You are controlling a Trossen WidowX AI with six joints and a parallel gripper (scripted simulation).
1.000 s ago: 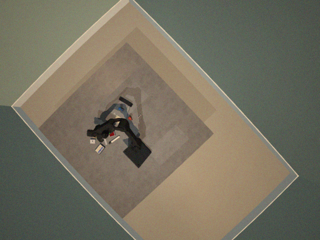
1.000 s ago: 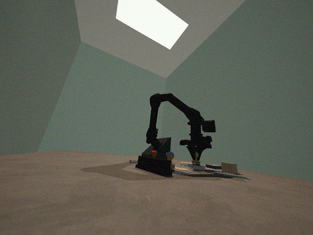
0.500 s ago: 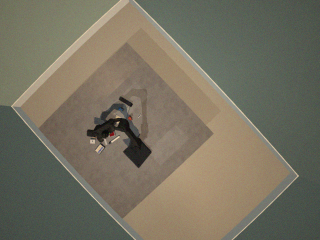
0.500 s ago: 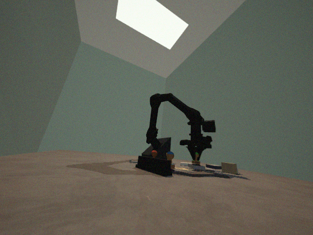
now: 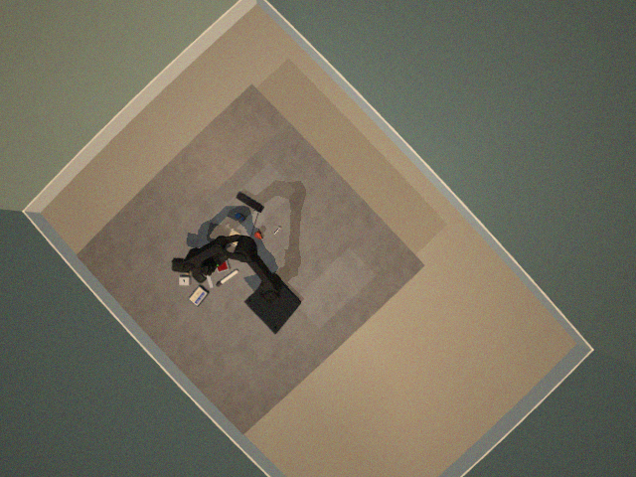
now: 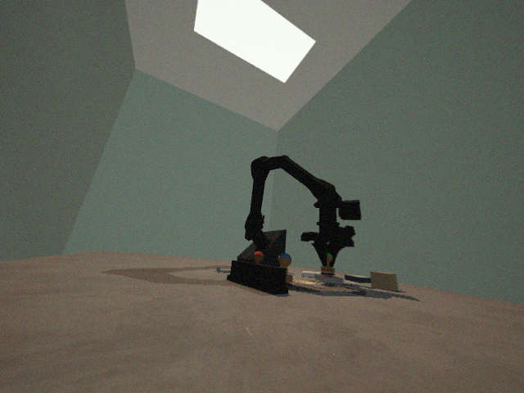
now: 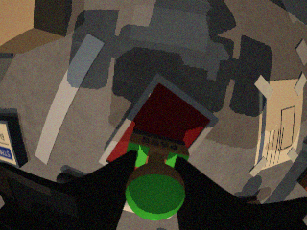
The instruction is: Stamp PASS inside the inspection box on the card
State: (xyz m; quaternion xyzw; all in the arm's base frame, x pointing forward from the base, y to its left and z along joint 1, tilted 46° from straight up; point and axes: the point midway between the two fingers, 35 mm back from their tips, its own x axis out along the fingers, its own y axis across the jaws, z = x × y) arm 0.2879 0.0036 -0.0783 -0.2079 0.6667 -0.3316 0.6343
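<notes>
The counter (image 5: 328, 216) (image 6: 178, 330) fills a broad square in the top view. The black arm (image 5: 264, 269) (image 6: 255, 190) stands on it, reaching from its base plate (image 5: 275, 324) toward the counter's left corner. A long black block (image 5: 249, 202) (image 6: 257, 277) lies farther toward the top corner. Nearer the lower-left edge is a box with a blue-and-white label (image 5: 198, 296) (image 7: 6, 146). The cream card (image 5: 234, 233) (image 7: 275, 115) is taped down, its outlined inspection box (image 7: 287, 128) showing in the wrist view. Near it sits the red ink pad (image 5: 222, 266) (image 7: 168, 107), with a pale strip (image 5: 209, 281) (image 7: 67, 101) on its far side from the card. The gripper (image 5: 208, 267) (image 6: 327, 264) (image 7: 155, 160) grasps the green-knobbed stamp (image 6: 328, 259) (image 7: 154, 194), upright over the pad; whether they touch is unclear.
</notes>
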